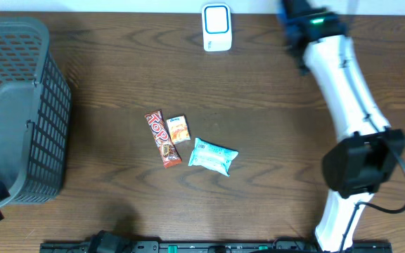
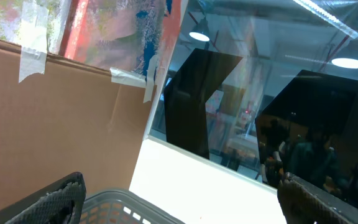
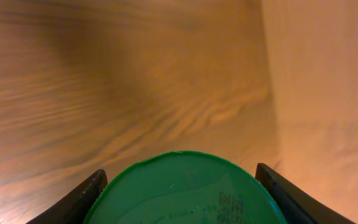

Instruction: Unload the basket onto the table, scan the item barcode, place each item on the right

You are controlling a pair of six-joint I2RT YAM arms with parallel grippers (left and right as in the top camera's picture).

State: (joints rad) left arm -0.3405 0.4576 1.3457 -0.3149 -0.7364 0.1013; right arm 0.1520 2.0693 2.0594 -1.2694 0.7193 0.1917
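Right wrist: right fingers [image 3: 79, 200] grip a green item [image 3: 185, 190]; left fingers [image 2: 55, 202] open. Next, probably carry it on and let it go.

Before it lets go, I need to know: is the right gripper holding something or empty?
Holding: the fingers of the right gripper press both sides of a round green lid.

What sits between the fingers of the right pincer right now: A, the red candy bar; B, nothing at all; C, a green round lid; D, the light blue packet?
C: the right wrist view shows a green round lid filling the gap between the fingers of the right pincer, while the candy bar and blue packet lie mid-table.
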